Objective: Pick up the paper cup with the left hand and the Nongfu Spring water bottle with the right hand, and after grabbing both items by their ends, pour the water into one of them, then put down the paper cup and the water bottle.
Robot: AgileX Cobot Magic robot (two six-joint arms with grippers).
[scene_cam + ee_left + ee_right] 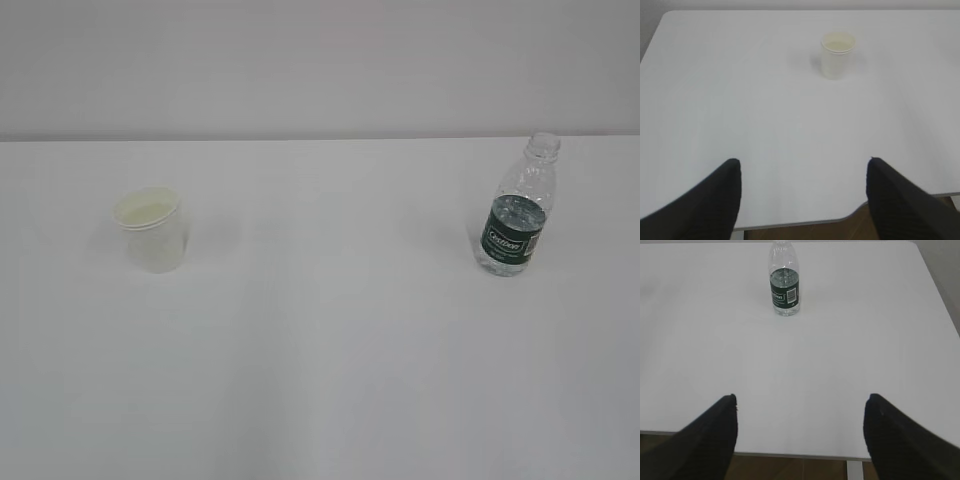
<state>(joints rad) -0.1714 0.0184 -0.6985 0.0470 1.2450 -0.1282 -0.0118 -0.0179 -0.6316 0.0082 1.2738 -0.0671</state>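
The paper cup [153, 230] stands upright on the left of the white table [330, 340]; in the left wrist view the paper cup [837, 54] is far ahead, slightly right of centre. The Nongfu Spring water bottle [519, 206], capless, green-labelled and partly filled with water, stands upright on the right; the bottle [784, 282] shows far ahead in the right wrist view. My left gripper [803, 165] hangs open over the table's near edge, nothing between its fingers. My right gripper [800, 402] is likewise open and empty near the front edge. Neither arm shows in the exterior view.
The table's front edge [800, 222] runs just under both grippers, with brown floor [790, 469] below. The table's right edge [940, 295] lies well to the right of the bottle. A pale wall [320, 60] stands behind the table.
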